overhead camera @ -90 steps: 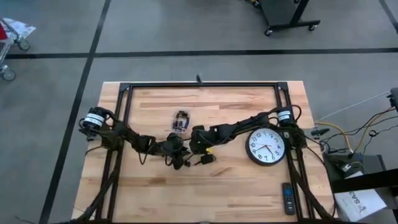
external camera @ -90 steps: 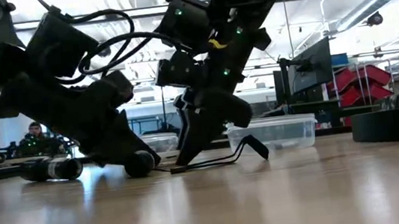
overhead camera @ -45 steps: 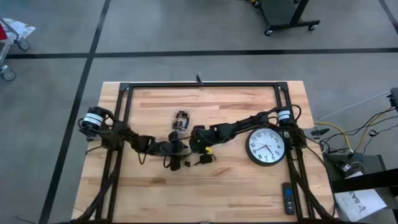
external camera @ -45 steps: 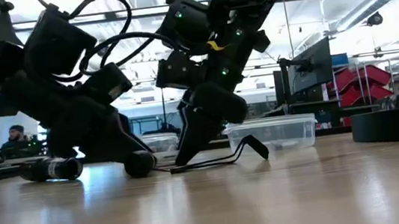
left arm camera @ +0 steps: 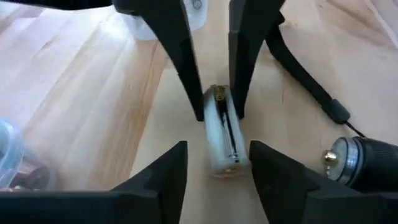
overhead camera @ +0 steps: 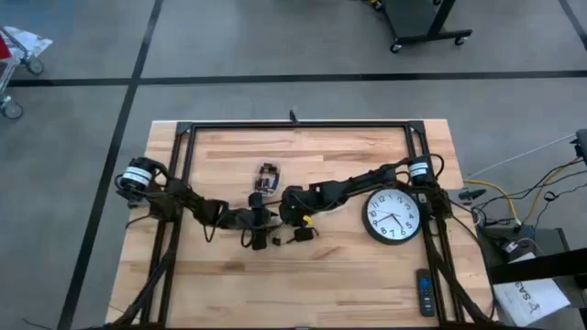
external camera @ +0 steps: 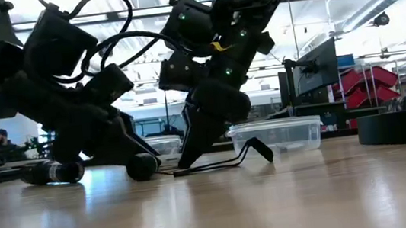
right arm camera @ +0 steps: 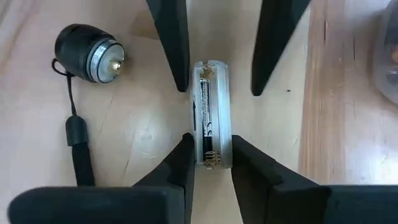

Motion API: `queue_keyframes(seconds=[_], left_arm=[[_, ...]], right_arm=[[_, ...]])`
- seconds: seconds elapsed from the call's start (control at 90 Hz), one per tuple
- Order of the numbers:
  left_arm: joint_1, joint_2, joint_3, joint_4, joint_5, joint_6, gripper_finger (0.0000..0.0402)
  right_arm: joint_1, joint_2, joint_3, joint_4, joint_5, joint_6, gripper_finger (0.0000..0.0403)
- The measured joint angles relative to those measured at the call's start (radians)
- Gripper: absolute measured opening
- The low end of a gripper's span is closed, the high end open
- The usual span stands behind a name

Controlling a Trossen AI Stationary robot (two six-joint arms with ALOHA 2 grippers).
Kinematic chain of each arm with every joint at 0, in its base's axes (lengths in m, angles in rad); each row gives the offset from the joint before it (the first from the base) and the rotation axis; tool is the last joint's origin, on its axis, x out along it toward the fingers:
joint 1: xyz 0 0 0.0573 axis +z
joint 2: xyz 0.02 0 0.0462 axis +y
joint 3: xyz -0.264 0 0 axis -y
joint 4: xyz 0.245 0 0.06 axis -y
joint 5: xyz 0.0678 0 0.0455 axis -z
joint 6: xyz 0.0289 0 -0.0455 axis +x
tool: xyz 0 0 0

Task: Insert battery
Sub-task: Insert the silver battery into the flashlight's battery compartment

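A translucent white battery holder (right arm camera: 210, 112) lies on the wooden table, with a dark battery (right arm camera: 207, 124) showing inside it. My right gripper (right arm camera: 211, 140) is shut on one end of it, at the table's middle (overhead camera: 280, 213). My left gripper (left arm camera: 217, 148) faces it from the other side, open. Its fingers stand on either side of the holder's other end (left arm camera: 225, 163) without touching it. The black flashlight cap (right arm camera: 90, 53) with its lanyard (right arm camera: 78, 155) lies beside them on the table. My right gripper pinches the holder's two long sides near the end closest to it (right arm camera: 200, 149), between its two fingers. The fingers (external camera: 191, 142) slant down from the table's right. The holder lies flat on the table, its length running on toward my left gripper.
A wall clock (overhead camera: 393, 215) lies at the table's right and a remote (overhead camera: 424, 291) near the front right corner. A small clear container (overhead camera: 266, 179) sits just beyond the grippers. A dark flashlight body (external camera: 50, 173) lies on the table at the left of the low view.
My left arm has drawn back slightly toward the table's left, its wrist rising a little. Its gripper stays low at the holder. My right gripper and the holder stay where they were.
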Motion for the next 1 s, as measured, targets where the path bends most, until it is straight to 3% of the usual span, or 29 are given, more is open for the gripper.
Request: queue_keyframes(seconds=[0.233, 0.444, 1.0], left_arm=[[-0.007, 0.000, 0.001, -0.009, 0.035, 0.001, 0.0091], [-0.024, 0.000, 0.001, -0.006, 0.040, 0.009, 0.0079], [-0.032, 0.005, 0.016, -0.004, 0.034, 0.038, 0.0149]], right_arm=[[-0.001, 0.000, 0.000, -0.001, -0.007, 0.026, 0.0070], [-0.005, 0.000, 0.000, -0.001, -0.050, 0.065, 0.0058], [-0.006, 0.000, -0.001, -0.001, -0.057, 0.118, 0.0066]])
